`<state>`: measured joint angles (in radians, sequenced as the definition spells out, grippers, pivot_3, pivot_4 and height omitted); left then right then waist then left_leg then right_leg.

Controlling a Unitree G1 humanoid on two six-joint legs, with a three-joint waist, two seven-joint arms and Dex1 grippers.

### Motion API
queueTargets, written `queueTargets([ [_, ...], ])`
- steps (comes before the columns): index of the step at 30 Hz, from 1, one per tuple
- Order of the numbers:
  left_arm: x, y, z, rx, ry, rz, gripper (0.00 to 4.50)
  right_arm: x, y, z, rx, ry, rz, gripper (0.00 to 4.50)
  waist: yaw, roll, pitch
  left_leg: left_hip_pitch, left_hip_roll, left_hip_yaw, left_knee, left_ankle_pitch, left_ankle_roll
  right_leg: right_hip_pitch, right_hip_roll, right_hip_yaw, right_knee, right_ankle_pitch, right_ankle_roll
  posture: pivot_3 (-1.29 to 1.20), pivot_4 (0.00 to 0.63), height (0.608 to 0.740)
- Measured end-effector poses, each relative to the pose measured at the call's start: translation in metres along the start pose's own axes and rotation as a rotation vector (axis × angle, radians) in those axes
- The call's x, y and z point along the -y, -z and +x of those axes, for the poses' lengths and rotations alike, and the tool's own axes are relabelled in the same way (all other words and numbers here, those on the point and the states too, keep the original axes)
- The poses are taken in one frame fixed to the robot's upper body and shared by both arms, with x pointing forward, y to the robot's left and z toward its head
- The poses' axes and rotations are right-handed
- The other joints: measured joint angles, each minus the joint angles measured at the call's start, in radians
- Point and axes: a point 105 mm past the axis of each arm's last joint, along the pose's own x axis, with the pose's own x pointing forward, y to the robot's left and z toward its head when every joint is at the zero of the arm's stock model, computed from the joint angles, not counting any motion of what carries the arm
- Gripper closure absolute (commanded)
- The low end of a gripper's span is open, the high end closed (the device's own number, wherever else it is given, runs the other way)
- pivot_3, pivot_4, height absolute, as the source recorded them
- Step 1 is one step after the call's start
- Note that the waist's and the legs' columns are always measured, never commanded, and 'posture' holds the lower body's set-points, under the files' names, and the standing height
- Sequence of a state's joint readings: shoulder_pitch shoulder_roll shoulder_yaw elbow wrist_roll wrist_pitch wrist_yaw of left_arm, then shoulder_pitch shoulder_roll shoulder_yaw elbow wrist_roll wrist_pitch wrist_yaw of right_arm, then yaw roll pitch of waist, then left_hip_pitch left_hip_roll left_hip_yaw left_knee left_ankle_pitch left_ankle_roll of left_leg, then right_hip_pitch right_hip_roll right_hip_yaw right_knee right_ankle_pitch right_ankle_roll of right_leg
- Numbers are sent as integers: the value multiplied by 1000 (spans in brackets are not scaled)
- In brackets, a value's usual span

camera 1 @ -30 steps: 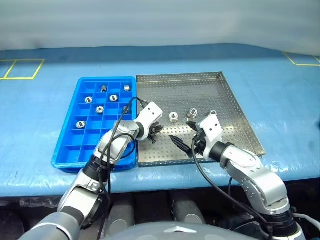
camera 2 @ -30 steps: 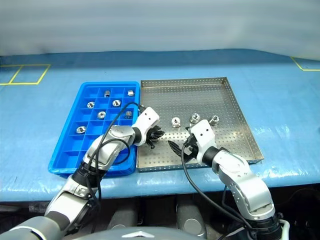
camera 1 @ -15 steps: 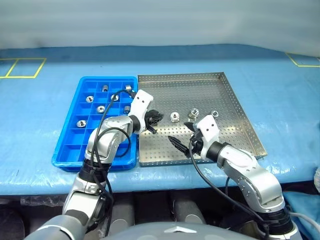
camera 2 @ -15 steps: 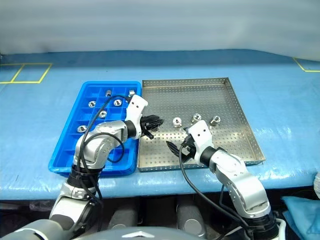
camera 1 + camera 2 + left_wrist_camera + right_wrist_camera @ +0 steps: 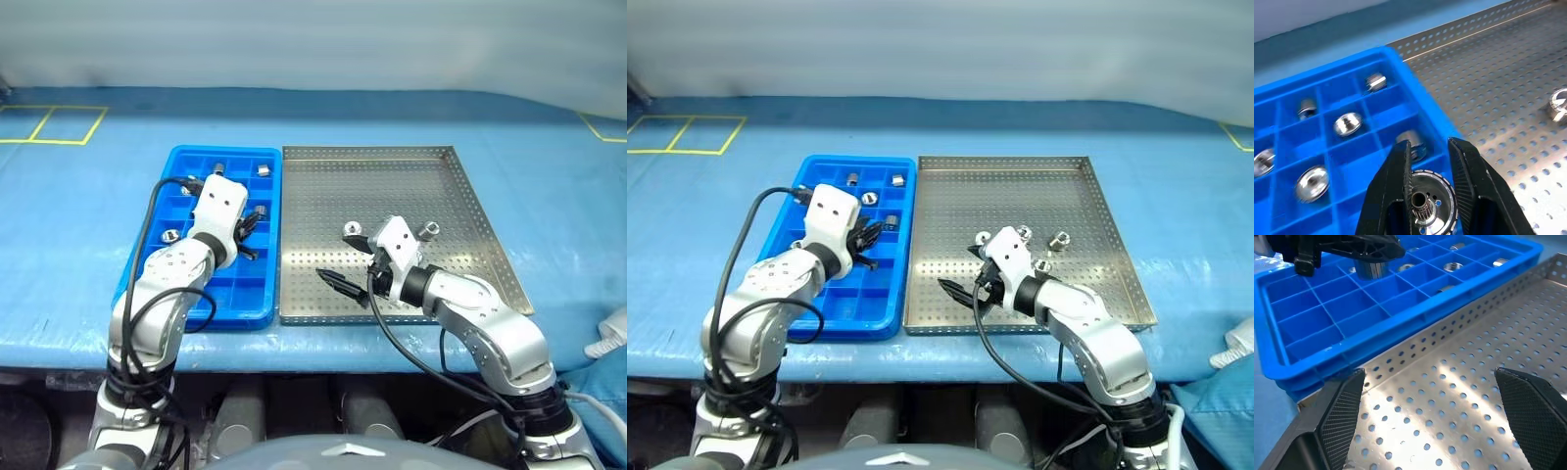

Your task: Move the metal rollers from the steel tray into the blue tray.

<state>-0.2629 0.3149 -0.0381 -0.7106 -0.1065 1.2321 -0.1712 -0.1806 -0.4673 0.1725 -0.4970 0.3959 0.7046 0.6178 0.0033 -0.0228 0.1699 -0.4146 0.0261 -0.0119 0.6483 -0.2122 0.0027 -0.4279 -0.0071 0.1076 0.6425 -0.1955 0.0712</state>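
Delivery is the step in hand: my left gripper (image 5: 1431,188) is clamped on a metal roller (image 5: 1429,199) above the blue tray (image 5: 153,195), next needing an empty compartment, while my right gripper (image 5: 1430,418) hangs spread wide over the steel tray (image 5: 470,191).

1. The blue tray (image 5: 147,262) sits on the counter (image 5: 549,186), touching the steel tray (image 5: 392,176) at its 3 o'clock.
2. Several metal rollers (image 5: 1348,123) lie in separate compartments toward the blue tray's 12 o'clock end.
3. Three rollers (image 5: 429,230) rest mid steel tray.
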Motion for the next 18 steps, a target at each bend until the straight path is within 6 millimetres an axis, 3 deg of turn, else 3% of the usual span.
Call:
queueTargets([
  [7, -30, 35, -35, -114, -258, -30, 3689, 0, 8, 16, -47, -61, 11, 0, 74, -2, 1, -1, 0, -3, 0, 0, 0, 0, 0, -3, 0, -1, -2, 414, 150, 740],
  [16, -41, 54, -45, -174, -363, -51, 3689, -1, 10, 21, -61, -87, -5, 0, 134, -3, 2, -2, 0, -2, -1, -1, -1, -1, -2, -4, -3, -1, -2, 409, 150, 740],
  [18, -41, 56, -44, -176, -363, -48, 2951, 0, 10, 20, -62, -85, -7, 0, 136, -3, 2, -2, 0, -2, -2, -1, -2, -1, -2, -4, -4, -1, -2, 409, 150, 740],
])
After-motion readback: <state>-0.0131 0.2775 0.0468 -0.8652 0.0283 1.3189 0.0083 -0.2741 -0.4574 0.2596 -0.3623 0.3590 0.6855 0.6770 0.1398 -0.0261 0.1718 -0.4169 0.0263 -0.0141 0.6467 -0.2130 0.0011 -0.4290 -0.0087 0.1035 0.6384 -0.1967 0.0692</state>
